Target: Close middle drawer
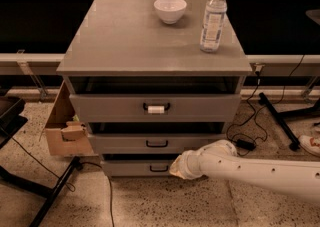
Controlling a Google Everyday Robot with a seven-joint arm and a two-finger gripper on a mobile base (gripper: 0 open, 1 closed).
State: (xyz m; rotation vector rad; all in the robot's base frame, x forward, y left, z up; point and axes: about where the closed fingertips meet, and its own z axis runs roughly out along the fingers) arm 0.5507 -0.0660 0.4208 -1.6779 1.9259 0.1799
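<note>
The grey cabinet has three drawers. The middle drawer has a flat grey front and a small plain black bar handle. It stands pulled out a little, with a dark gap above it. My gripper is at the end of the white arm, which comes in from the right. It is low, just below the middle drawer's front and right of the bottom drawer's handle. It holds nothing that I can see.
The top drawer, whose handle has a white tag, is also slightly out. A white bowl and a water bottle stand on the cabinet top. A cardboard box sits at the left. Cables and a black stand leg lie on the floor.
</note>
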